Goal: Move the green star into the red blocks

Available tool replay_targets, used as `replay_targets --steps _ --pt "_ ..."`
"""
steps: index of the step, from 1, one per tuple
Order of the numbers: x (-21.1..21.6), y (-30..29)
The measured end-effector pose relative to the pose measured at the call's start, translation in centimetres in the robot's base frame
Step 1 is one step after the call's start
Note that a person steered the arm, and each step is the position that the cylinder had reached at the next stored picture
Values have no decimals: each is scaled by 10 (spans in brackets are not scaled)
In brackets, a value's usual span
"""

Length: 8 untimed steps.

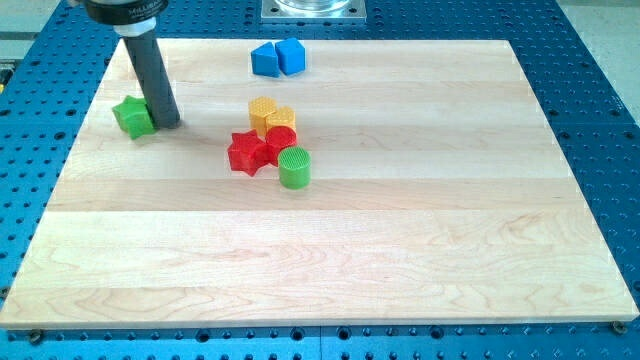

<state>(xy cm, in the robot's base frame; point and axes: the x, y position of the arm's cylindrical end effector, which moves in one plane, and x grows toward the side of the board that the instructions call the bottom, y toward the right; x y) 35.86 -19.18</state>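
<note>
The green star (132, 116) sits near the table's (400, 260) upper-left corner, touching the left side of my tip (168, 124), with the red blocks (258, 148) well apart toward the view's right. There are no jaws, only a rod, so nothing is grasped. It looks like a light, rigid plastic piece that should slide easily but may turn on its points, so I judge pushing its far left face best; no writing is readable.

The pale wooden counter (400, 250) carries a green star block (132, 116), two red ribbed blocks (258, 148), two yellow ribbed blocks (270, 114), a green ribbed cylinder (294, 167) and two blue blocks (277, 58).
</note>
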Motion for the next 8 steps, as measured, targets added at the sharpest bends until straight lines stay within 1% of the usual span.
replay_targets --steps 1,2,3,4,5,6,7,8 --pt "-47 -20" --pt "-25 -82" --pt "4 -74" --pt "33 -23" --pt "16 -48" --pt "9 -28" --pt "26 28" --pt "6 37"
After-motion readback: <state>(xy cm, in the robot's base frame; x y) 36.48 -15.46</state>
